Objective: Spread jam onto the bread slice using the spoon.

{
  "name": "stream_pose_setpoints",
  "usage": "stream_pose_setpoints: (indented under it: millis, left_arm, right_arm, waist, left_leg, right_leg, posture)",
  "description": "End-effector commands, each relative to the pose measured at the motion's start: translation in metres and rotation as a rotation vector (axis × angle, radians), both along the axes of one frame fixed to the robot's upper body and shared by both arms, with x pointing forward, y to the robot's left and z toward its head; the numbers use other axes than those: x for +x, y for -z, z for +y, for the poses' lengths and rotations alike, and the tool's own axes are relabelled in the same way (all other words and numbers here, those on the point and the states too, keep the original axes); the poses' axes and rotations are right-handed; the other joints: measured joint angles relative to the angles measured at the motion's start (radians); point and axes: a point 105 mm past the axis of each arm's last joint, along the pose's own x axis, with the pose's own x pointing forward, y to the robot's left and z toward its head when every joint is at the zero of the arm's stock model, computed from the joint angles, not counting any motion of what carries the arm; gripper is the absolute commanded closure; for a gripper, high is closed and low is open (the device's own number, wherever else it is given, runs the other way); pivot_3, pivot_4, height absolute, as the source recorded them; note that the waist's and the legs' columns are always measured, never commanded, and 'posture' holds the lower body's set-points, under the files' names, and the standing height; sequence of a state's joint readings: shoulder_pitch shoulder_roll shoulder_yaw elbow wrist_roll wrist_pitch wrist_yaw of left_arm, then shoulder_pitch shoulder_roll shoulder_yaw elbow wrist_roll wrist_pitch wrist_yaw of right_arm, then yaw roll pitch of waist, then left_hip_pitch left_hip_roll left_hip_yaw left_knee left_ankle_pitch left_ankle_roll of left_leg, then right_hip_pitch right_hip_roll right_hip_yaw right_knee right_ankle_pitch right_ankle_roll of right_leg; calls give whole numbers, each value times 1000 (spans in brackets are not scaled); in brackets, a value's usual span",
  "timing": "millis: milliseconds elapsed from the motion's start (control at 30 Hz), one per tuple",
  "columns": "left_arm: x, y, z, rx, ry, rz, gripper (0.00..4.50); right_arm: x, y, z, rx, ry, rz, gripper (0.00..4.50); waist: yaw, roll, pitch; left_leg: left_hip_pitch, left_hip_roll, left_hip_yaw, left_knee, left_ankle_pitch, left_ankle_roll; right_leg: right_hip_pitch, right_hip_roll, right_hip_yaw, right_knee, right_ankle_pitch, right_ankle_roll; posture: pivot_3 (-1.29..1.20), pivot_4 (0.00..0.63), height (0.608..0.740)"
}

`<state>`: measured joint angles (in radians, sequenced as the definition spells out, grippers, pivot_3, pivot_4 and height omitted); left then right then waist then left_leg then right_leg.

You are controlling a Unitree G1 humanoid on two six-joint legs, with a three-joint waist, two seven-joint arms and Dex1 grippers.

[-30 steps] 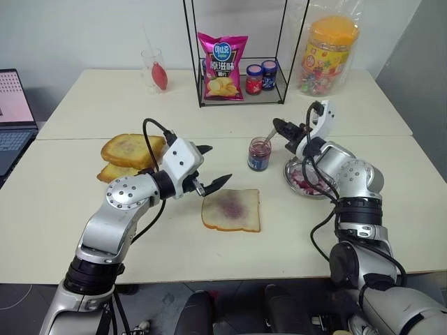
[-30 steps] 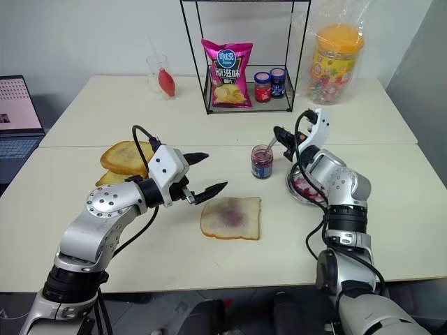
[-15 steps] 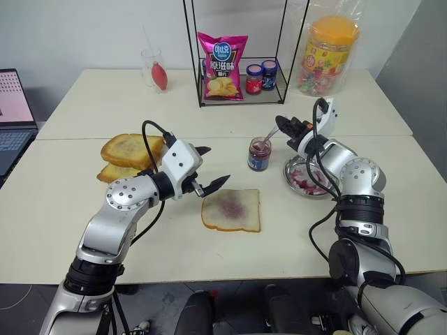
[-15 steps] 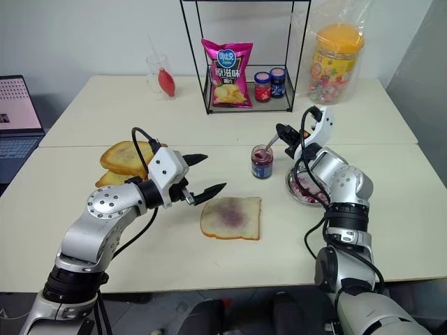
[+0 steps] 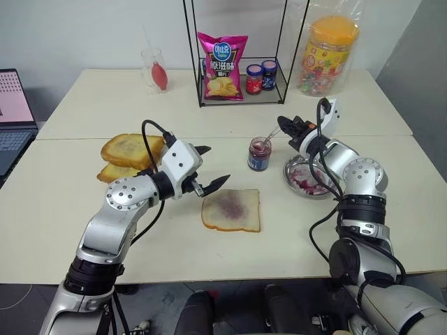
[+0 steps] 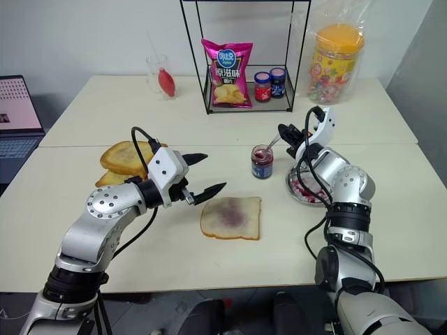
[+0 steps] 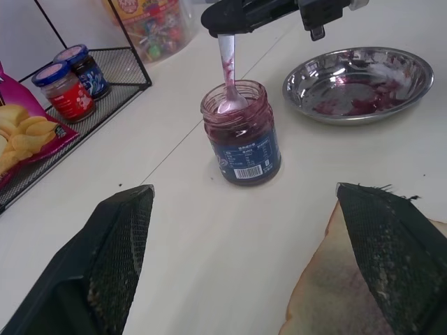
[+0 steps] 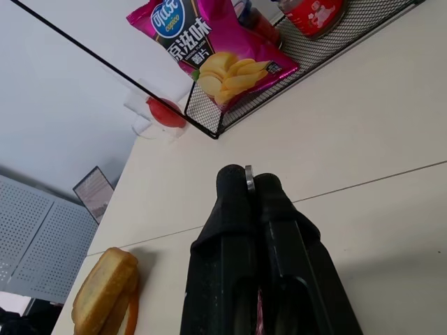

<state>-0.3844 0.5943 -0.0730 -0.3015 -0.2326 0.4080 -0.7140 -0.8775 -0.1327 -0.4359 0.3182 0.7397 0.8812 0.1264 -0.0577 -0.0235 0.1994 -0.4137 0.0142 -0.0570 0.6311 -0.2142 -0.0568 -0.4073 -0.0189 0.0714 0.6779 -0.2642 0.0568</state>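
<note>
Bread slice (image 5: 231,210) lies flat on the table (image 5: 70,202), close in front of me, with a purple smear in its middle. My left gripper (image 5: 207,167) hangs just beside the slice's left edge and a bit above it. Its two fingers are spread wide and hold nothing. One black fingertip (image 5: 221,181) is over the slice's far-left corner.

Farther back and a little to the right stands the jam jar (image 5: 259,153), upright on the table. It does not touch the slice. The spoon (image 7: 227,75) stands in it with the bowl end down in the jar's mouth and the handle going up and to the right. So its long line tips toward my right hand. My right gripper (image 5: 290,127) is pressed shut on the top of that handle, just above and to the right of the jar.

I think the next step is to lift the spoon out and bring it toward me and to the left, down to the slice. My right hand has the spoon, so it must do this. My left hand is nearer the bread and could steady it.

Just right of the jar sits a round steel dish (image 5: 311,188) with red smears inside.
</note>
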Motion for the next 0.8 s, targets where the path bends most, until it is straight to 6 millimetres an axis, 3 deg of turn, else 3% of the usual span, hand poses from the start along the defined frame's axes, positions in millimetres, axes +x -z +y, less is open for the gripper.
stream_pose_setpoints:
  millis: [33,800]
  left_arm:
    - [-1,-8,1,9,3,-42,134]
    - [0,-8,0,10,12,-45,134]
  right_arm:
    - [-2,-28,-2,39,-2,-78,4486]
    - [-3,-30,-11,138,16,-31,4486]
  waist:
    - [0,0,0]
    - [0,0,0]
  left_leg:
    - [0,0,0,0,0,0]
    - [-1,0,0,0,0,0]
  right_leg:
    - [0,0,0,0,0,0]
    - [0,0,0,0,0,0]
  posture:
    - [0,150,740]
    - [0,150,740]
